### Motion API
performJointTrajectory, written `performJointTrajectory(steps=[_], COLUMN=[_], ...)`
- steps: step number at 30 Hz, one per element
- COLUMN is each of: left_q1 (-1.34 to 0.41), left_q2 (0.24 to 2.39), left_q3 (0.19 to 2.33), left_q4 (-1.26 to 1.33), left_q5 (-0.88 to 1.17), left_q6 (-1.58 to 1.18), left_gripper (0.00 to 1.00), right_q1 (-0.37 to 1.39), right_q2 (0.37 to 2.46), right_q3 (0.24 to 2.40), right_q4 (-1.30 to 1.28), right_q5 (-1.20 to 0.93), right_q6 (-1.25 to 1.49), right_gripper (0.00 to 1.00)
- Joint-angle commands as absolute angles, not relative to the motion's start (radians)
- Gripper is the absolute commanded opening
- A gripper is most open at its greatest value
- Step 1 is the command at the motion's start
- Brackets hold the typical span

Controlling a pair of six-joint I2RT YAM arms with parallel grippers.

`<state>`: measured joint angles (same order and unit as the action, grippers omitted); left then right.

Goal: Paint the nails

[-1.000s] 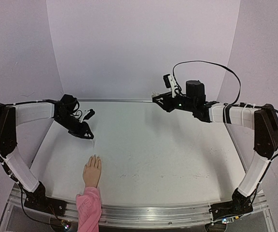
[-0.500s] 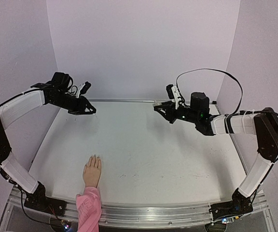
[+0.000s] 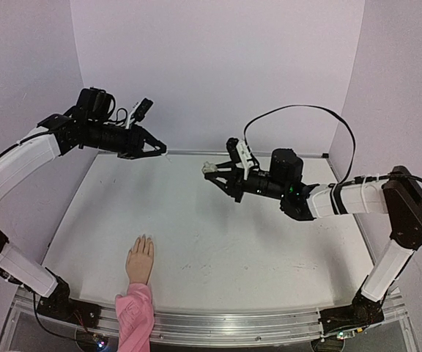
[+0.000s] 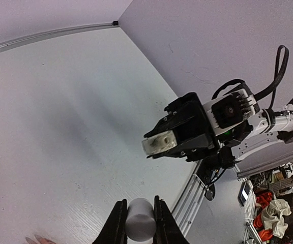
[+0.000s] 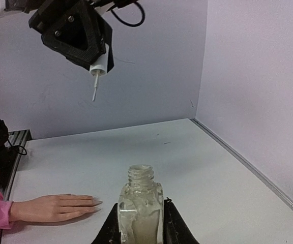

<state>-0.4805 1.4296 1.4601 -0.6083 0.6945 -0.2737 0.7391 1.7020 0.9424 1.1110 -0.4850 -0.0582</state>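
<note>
We see 2 robot arms working over a white desk, viewed from above. In the last second both have moved. The left arm, which was low over the left side of the desk, has lifted and swung toward the back middle. The right arm, which was drawn back by the far wall, has reached out leftward to meet it. The 2 sets of jaws now face each other, near but not touching.

The left jaws are clamped on a white brush cap, and its thin brush points down. The right jaws are clamped around a small glass bottle, held upright, with an open neck and pale contents. In the right wrist view the brush hangs above and to the left of the bottle's mouth, clear of it.

We judge that the arms are lining up to dip the brush, and painting seems already under way.

The mannequin hand lies flat on the near left part of the desk, its pink sleeve running off the near edge. The nails sit at the fingertips, which point away from the arm bases. They are barely distinct from the skin, and we see no paint on them. They lie well apart from both sets of jaws, closer to the arm bases and lower than the left jaws, and far to the left of the right jaws. From the right wrist, the fingertips point toward the bottle with bare desk between.
</note>
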Motion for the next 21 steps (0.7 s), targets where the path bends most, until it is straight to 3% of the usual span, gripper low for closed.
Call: performJointTrajectory(steps=[1, 21], left_q1=[-0.515, -0.695], left_q2=[1.358, 1.316], left_q3=[1.490, 1.413], left_q4=[-0.495, -0.407], left_q5=[0.650, 0.499], left_q6=[-0.347, -0.328], left_gripper=[0.00, 0.00], right_q1=[0.798, 0.845], right_q2=[1.689, 1.681], right_q3=[0.999, 1.004], right_q4=[1.145, 1.158], right_q5=[-0.485, -0.474], right_q6=[-0.155, -0.199], right_gripper=[0.00, 0.00])
